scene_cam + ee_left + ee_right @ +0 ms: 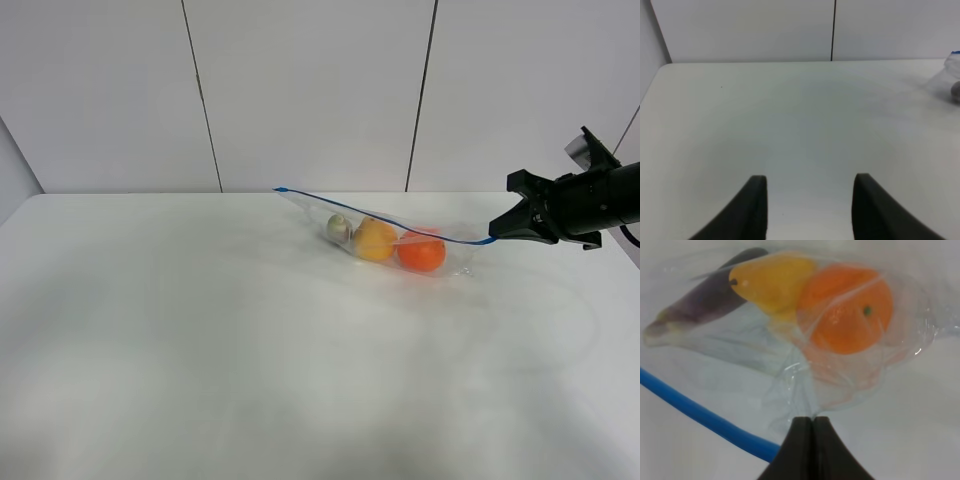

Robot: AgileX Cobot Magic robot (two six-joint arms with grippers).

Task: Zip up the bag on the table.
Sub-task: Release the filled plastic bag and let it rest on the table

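The clear bag lies on the white table at the back right, with its blue zipper strip along the upper edge. An orange, a yellow pear and an eggplant show through it. My right gripper is shut on the bag's right end at the zipper strip. In the right wrist view the closed fingertips pinch the plastic, with the strip beside them. My left gripper is open and empty above bare table, out of the exterior view.
A grey panelled wall stands behind the table's far edge. The bag's left corner shows at the edge of the left wrist view.
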